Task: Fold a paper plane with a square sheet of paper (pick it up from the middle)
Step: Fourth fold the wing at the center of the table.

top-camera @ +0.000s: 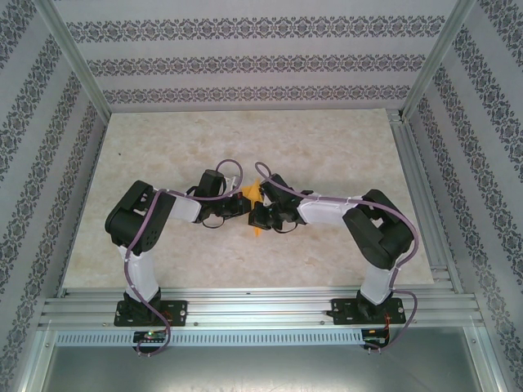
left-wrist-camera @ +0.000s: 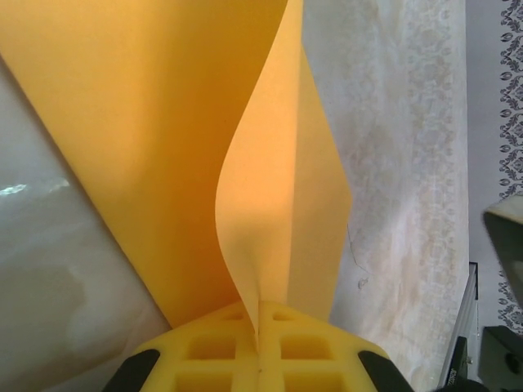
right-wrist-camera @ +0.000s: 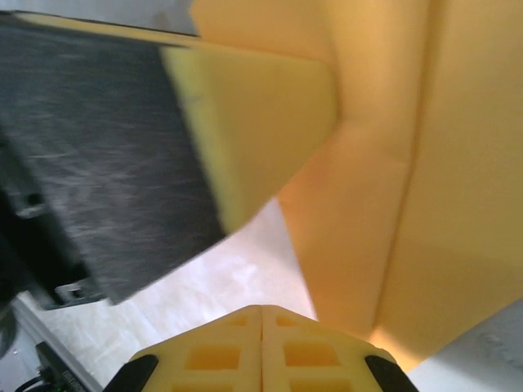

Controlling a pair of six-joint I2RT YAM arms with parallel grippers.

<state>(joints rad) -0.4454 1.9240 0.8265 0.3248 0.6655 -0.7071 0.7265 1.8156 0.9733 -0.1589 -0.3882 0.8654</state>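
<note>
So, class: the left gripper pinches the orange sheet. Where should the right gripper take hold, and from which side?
Probably the creased lower edge of the sheet, approached from the right, opposite the left gripper. The layers there lie doubled and stiff, nearest the right gripper; the curled flap would buckle.

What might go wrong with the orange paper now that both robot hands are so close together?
1. The left end effector pinches the paper just at its fingertips, and a flap curls loose above it. A pull might tear the paper or let it slip out.
2. The right end effector is shut beside the creased paper, very near the left one. They might bump and crumple the folds.
</note>
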